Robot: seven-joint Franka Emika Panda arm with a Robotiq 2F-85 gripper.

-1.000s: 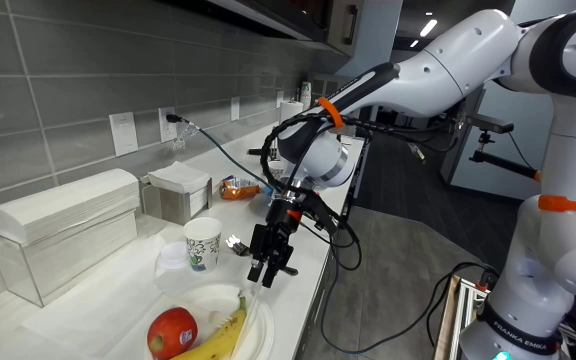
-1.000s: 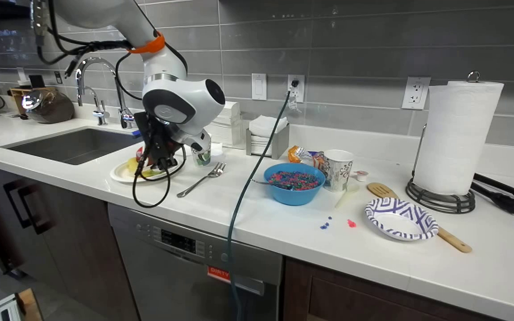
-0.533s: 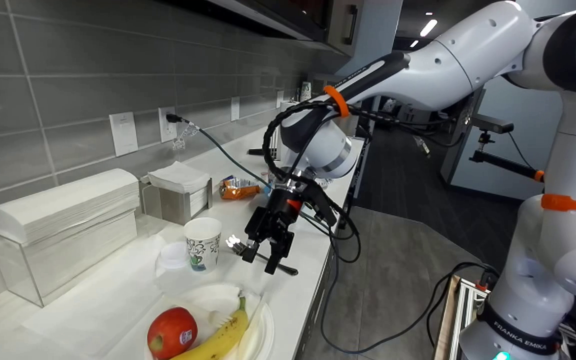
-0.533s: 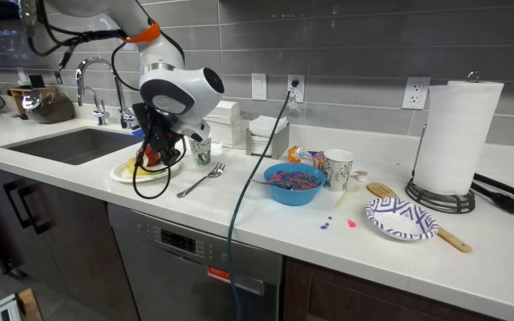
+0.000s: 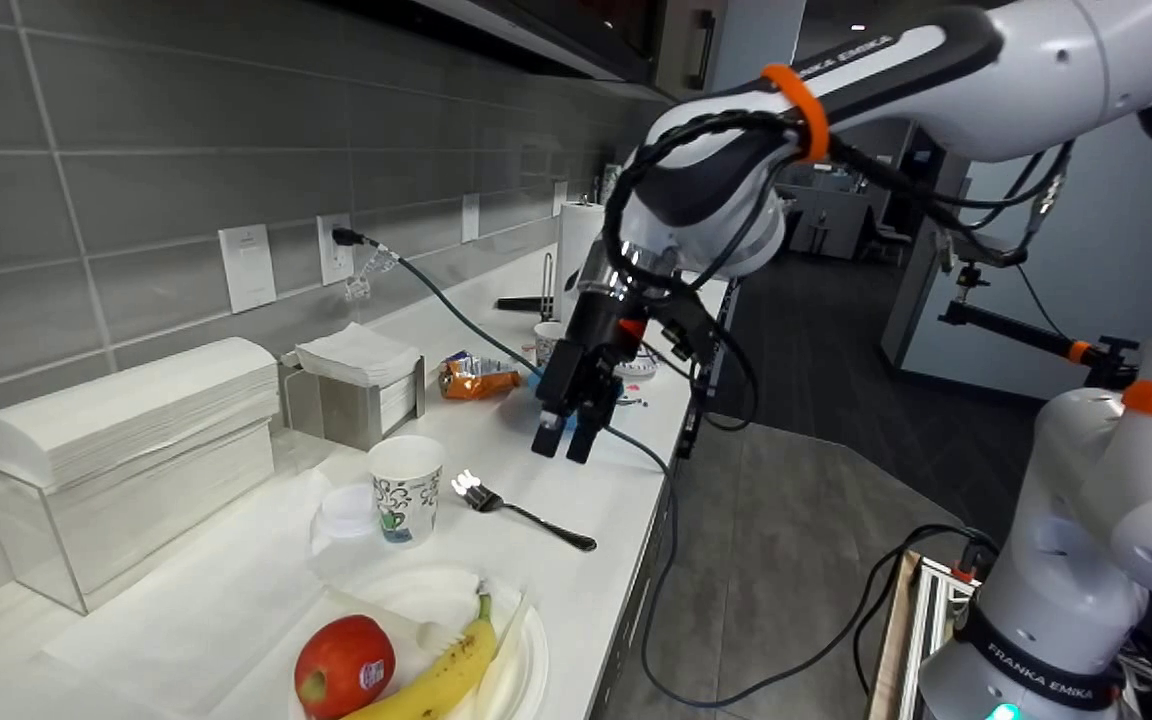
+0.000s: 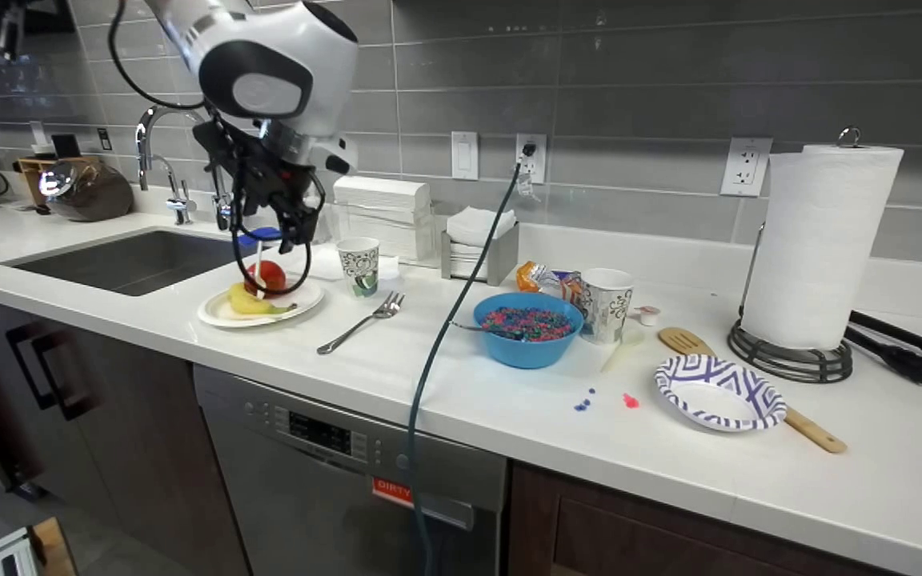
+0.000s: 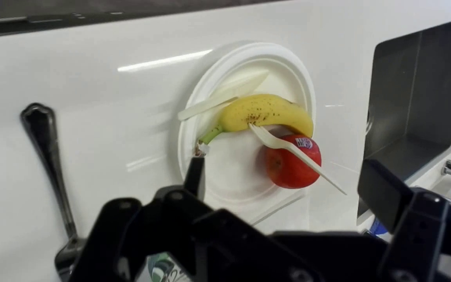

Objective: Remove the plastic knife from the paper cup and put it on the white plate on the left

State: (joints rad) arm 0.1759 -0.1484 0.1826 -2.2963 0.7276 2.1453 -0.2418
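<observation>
The pale plastic knife (image 7: 225, 94) lies on the white plate (image 7: 309, 84), beside the banana, with its handle end over the rim. The knife (image 5: 504, 655) and the plate (image 5: 538, 665) also show in an exterior view. The small printed paper cup (image 5: 406, 495) stands upright behind the plate with nothing sticking out of its top. It also shows in an exterior view (image 6: 359, 268), and partly in the wrist view (image 7: 165, 268). My gripper (image 7: 288, 188) is open and empty above the counter. In both exterior views the gripper (image 5: 565, 443) (image 6: 297, 234) is apart from the plate.
The plate also holds a banana (image 7: 268, 111), a red apple (image 7: 288, 172) and a pale plastic fork (image 7: 288, 145). A metal fork (image 5: 526, 515), napkin holders (image 5: 351, 400), a blue bowl (image 6: 525, 350), another cup (image 6: 607, 304) and a sink (image 6: 133, 260) are nearby. A cable (image 6: 461, 312) crosses the counter.
A second ago my gripper was half open by the knife's handle at the plate. It has opened fully, and the knife has settled on the plate. The gripper has risen and moved away.
</observation>
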